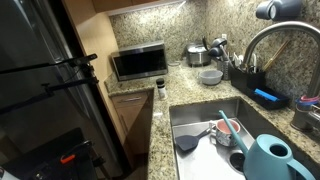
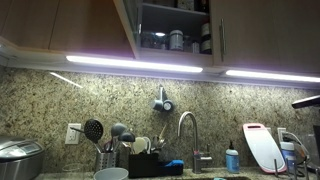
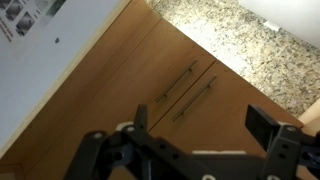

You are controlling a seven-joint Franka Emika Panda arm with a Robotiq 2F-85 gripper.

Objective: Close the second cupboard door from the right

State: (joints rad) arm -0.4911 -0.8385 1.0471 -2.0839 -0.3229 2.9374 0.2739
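The brown wooden upper cupboard door (image 2: pixel 126 25) stands swung open, left of the shelf of cans (image 2: pixel 165 18), so the closing push is all yours yet to make. Your black gripper (image 3: pixel 200 118) is spread wide, holding nothing.

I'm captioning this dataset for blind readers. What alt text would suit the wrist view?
An open gripper faces wooden cupboard doors, its two dark fingers apart in the foreground. Two slim metal handles sit side by side where the doors meet; speckled granite fills the upper right corner and a white printed surface the upper left.
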